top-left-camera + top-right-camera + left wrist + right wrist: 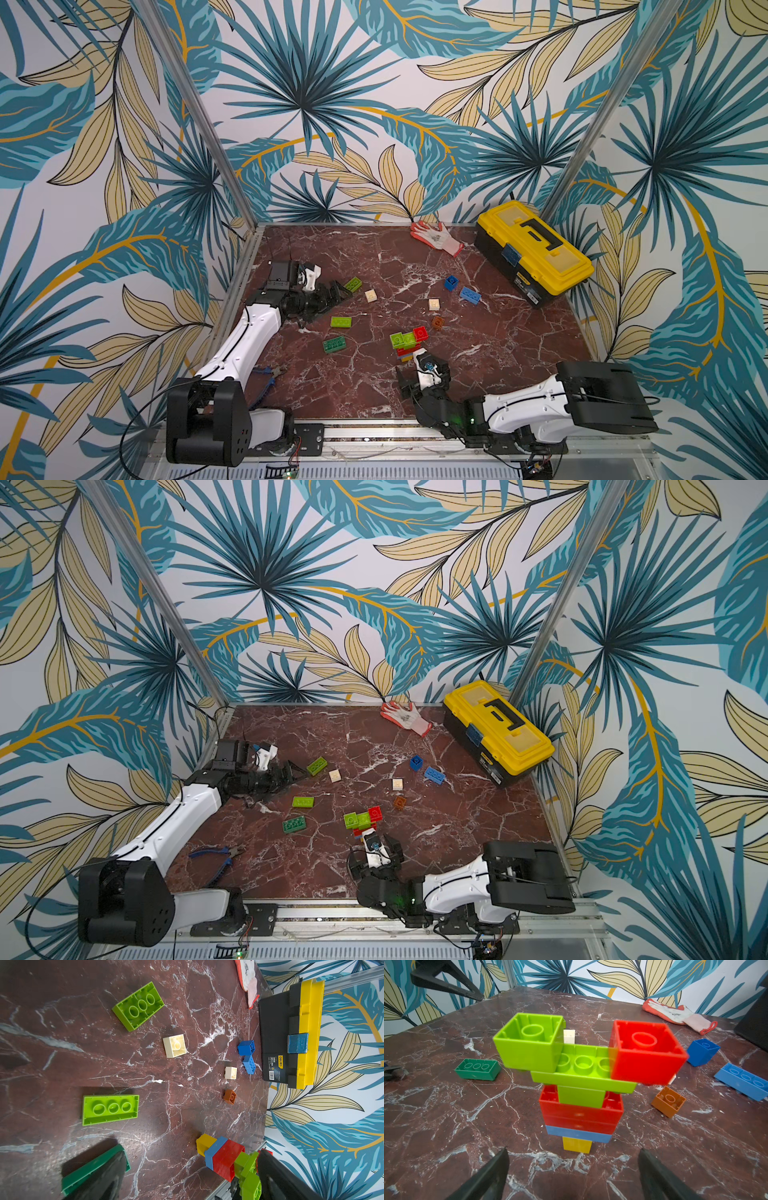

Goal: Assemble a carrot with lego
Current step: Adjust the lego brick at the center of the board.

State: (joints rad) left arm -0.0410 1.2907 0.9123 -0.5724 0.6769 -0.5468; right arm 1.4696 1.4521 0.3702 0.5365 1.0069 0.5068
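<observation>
I judge the carrot (581, 1113) nearly built: yellow tip, blue, red, green top. Loose bricks (340, 321) lie on the desk (332, 395). The right fingers (492, 1176) are spread and empty, facing it; the left fingers (278, 1178) are spread and empty.

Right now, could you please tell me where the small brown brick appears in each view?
In a top view: brown brick, between a cream brick and the brick stack.
In a top view: brown brick, same spot.
Left wrist, between that cream brick and the stack.
Right wrist, beside the stack's red layers.
Shared landmark: the oblong blue brick.
</observation>
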